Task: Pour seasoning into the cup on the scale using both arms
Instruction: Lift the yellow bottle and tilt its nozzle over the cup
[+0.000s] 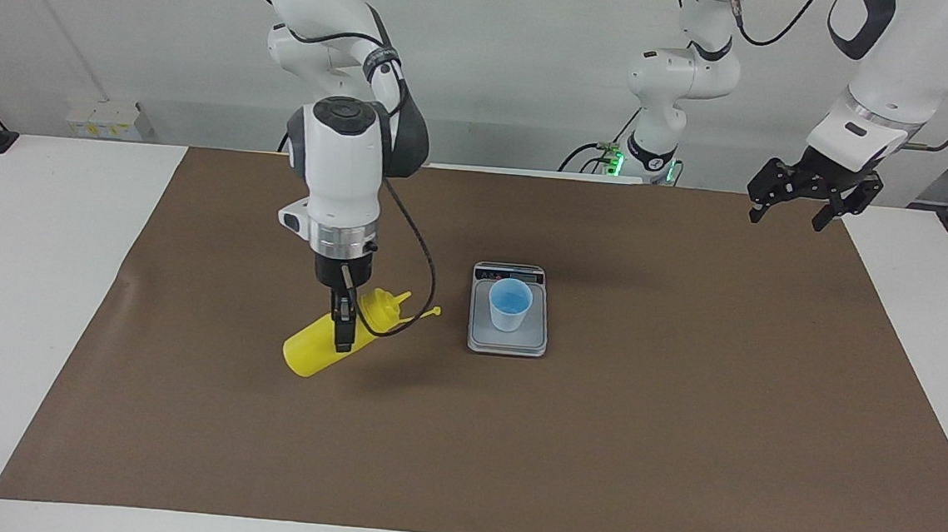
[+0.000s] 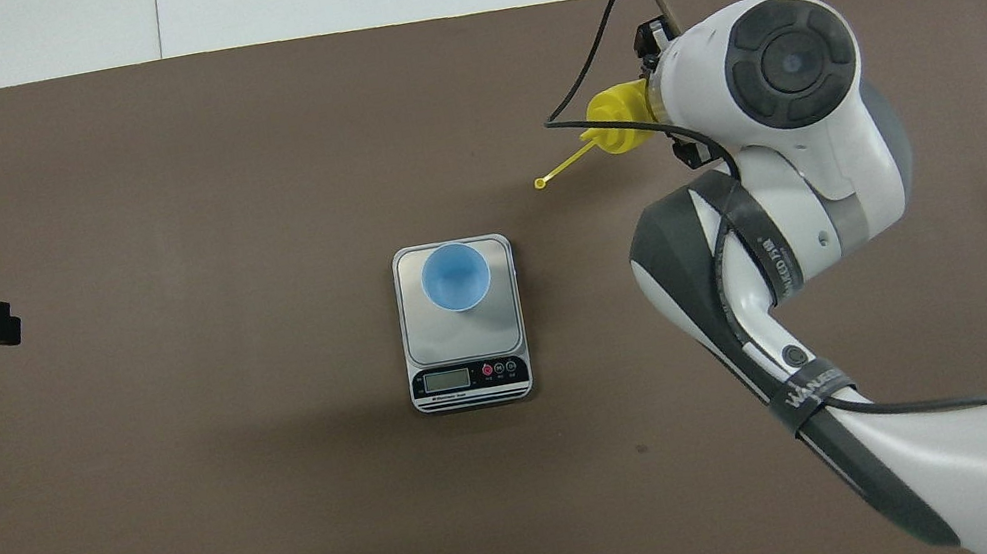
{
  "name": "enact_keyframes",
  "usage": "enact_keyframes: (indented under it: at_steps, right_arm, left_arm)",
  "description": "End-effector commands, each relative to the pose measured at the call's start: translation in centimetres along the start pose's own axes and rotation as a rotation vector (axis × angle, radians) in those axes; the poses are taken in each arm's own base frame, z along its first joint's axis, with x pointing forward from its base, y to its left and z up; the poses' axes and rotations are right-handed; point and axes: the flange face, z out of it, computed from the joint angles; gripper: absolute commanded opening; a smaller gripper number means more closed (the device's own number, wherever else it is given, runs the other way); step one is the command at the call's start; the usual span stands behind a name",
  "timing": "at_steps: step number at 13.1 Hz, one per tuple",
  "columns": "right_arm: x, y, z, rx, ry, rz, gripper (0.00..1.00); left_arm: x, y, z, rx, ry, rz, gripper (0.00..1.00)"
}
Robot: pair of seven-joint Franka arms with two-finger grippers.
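Item: small yellow plastic squeeze bottle (image 1: 318,347), tilted, uncapped, pinched by right gripper (image 1: 343,332) at nine o'clock of pale blue plastic cup (image 1: 510,303) on scale (image 1: 507,343); left gripper (image 1: 805,189) held spread, idle; premature spillage risked.

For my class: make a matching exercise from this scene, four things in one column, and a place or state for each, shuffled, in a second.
1. seasoning bottle
2. cup
3. scale
4. left gripper

a. open, holding nothing
b. lies on the brown mat
c. tilted, held in the right gripper
d. stands on the weighing plate

Pairs: 1-c, 2-d, 3-b, 4-a
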Motion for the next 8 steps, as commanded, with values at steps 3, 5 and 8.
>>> enact_keyframes:
  at_steps: [3, 5, 8]
  right_arm:
    - [-4.1, -0.8, 0.6, 0.19, 0.03, -0.012, 0.0]
    - [-6.6, -1.1, 1.1, 0.282, 0.004, -0.062, 0.0]
    - [-10.3, -0.3, 2.1, 0.346, 0.046, -0.19, 0.0]
  left_arm:
    - [-0.5, -0.1, 0.1, -0.007, 0.015, 0.006, 1.0]
    - [-0.5, -0.1, 0.1, -0.007, 0.015, 0.005, 1.0]
    - [-0.4, 0.0, 0.1, -0.007, 0.018, 0.005, 1.0]
